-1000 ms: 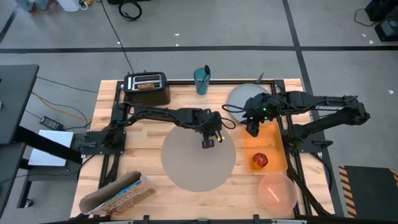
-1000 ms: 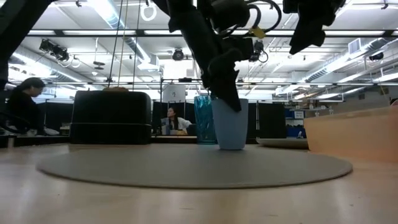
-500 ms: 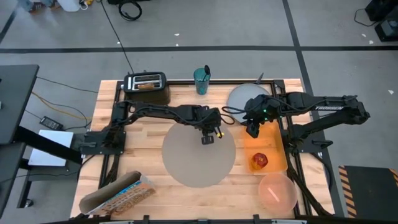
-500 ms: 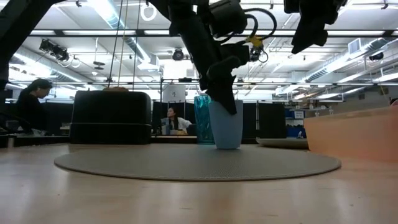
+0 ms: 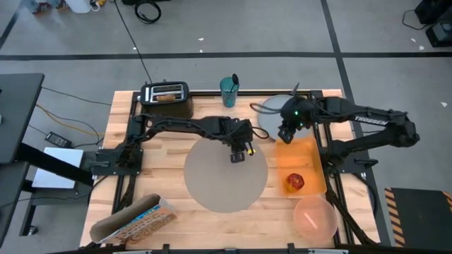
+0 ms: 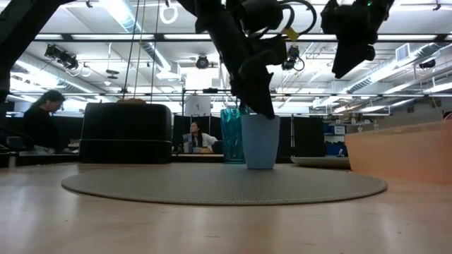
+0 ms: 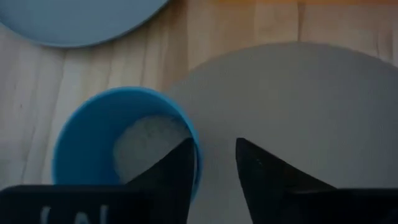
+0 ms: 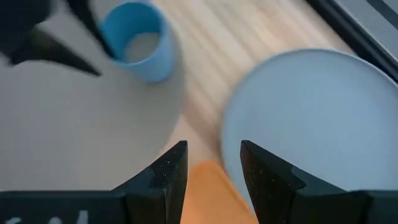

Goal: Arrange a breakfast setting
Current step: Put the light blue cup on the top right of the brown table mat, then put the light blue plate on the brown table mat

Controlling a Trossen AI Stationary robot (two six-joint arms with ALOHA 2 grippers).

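Starting big: the placemat (image 5: 226,177) lay flat mid-table, thin and floppy by the look of it, so it was better left where it was. The grey plate (image 5: 272,113) sat on bare wood at the table's far right, just off the mat; probably rigid, slick and breakable, best pinched at the rim. The pink bowl (image 5: 315,217) sat near the front right corner, the apple (image 5: 294,182) in the orange bin (image 5: 314,152). The light-blue cup (image 6: 260,141) stood upright at the placemat's far edge; likely light and tippy. The left gripper (image 7: 214,162) was letting go of its rim, one finger inside, one outside. The right gripper (image 8: 213,165) hung over the plate's edge, fingers apart, empty.
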